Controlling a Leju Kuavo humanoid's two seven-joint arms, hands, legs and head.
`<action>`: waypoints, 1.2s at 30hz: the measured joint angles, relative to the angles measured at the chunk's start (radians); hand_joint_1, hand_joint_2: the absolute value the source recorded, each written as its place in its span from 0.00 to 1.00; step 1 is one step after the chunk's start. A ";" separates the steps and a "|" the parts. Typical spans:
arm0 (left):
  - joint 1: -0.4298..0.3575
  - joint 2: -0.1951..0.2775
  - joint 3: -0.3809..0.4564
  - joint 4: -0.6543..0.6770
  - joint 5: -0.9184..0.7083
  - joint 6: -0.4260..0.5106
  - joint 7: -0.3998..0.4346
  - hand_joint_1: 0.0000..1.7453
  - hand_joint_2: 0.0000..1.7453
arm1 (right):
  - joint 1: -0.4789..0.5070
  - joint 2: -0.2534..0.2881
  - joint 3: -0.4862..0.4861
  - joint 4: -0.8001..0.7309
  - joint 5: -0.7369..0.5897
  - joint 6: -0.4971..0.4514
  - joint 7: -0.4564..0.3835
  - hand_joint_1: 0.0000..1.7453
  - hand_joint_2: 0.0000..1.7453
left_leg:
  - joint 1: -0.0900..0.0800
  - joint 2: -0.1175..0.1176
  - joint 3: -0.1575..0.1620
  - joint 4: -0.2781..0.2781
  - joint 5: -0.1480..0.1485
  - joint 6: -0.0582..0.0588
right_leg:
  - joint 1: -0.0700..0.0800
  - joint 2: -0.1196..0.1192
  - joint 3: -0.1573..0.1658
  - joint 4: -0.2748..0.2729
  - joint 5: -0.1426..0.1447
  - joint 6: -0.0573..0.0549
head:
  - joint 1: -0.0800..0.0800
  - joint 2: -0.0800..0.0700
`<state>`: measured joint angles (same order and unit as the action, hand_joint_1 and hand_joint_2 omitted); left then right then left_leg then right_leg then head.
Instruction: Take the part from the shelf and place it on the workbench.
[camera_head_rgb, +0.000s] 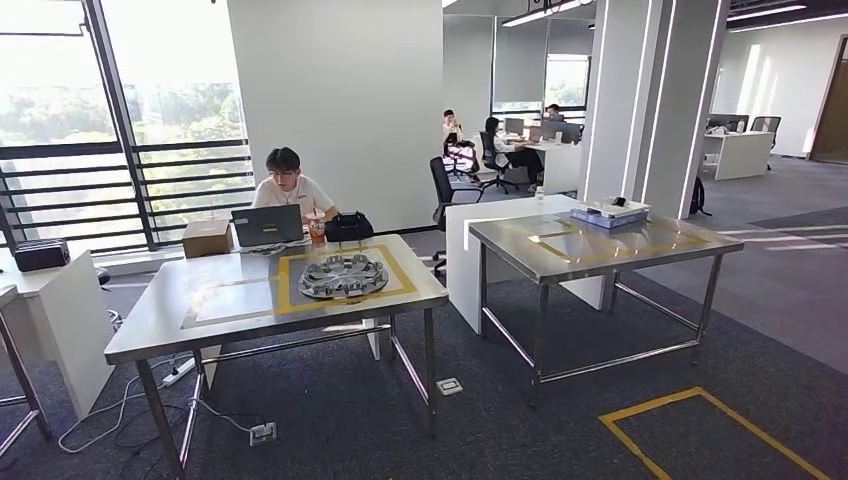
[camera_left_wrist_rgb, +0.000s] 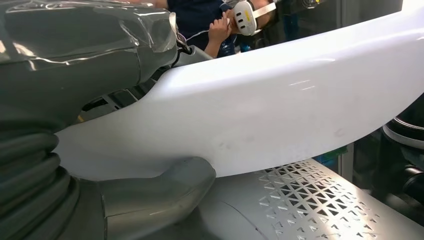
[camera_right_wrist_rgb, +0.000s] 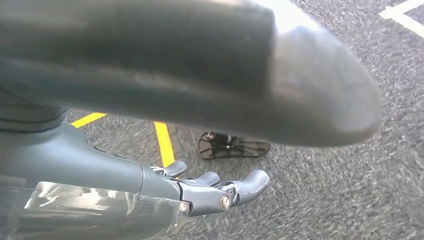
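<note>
A round grey metal part (camera_head_rgb: 343, 275) with several cut-outs lies inside a yellow taped square on the steel table (camera_head_rgb: 190, 325) at the left. In the right wrist view my right hand (camera_right_wrist_rgb: 200, 192) hangs above the carpet. Its dark fingers (camera_right_wrist_rgb: 250, 182) are stretched out, the thick thumb (camera_right_wrist_rgb: 310, 85) stands apart from them, and nothing is held. My left hand (camera_left_wrist_rgb: 90, 100) lies close against a smooth white curved shell (camera_left_wrist_rgb: 280, 110), with the thumb (camera_left_wrist_rgb: 155, 197) under the shell's edge. Its fingers are hidden, so I cannot tell how they lie.
A second steel table (camera_head_rgb: 600, 245) with yellow tape stands at the right, carrying a blue and white box (camera_head_rgb: 608, 213). A person (camera_head_rgb: 290, 190) sits behind the left table with a laptop (camera_head_rgb: 267, 225). Yellow floor lines (camera_head_rgb: 700, 425) mark the carpet. More people sit at desks far back.
</note>
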<state>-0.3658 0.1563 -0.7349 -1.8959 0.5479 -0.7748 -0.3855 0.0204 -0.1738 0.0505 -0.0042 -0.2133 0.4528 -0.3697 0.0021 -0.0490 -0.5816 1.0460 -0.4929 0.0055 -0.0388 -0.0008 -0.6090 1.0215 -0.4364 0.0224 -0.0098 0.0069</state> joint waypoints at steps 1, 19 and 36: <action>0.002 0.000 0.004 -0.002 0.000 -0.005 0.000 1.00 1.00 | 0.001 0.000 0.002 0.000 -0.002 0.000 -0.001 0.00 0.00 | 0.002 0.015 -0.019 0.040 -0.023 -0.005 | -0.002 -0.001 0.002 -0.001 -0.001 -0.006 | -0.001 0.000; 0.017 0.001 0.023 -0.014 0.001 -0.012 -0.002 1.00 1.00 | 0.009 -0.002 0.009 0.000 -0.003 -0.004 -0.004 0.00 0.00 | -0.005 0.046 0.023 -0.061 0.049 0.043 | 0.014 -0.005 -0.087 0.218 -0.114 0.004 | 0.000 0.000; 0.021 0.003 0.024 -0.014 0.001 -0.012 -0.002 1.00 1.00 | 0.009 -0.006 0.009 0.000 -0.003 -0.005 -0.004 0.00 0.00 | 0.003 0.044 -0.132 0.264 -0.100 -0.010 | 0.009 -0.001 0.024 -0.009 -0.015 -0.017 | -0.006 0.000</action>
<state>-0.3444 0.1590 -0.7111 -1.9104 0.5485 -0.7870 -0.3880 0.0290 -0.1793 0.0599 -0.0038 -0.2159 0.4475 -0.3738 0.0049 -0.0053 -0.7138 1.3098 -0.5928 -0.0047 -0.0297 -0.0013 -0.5850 1.0121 -0.4519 0.0052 -0.0156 0.0069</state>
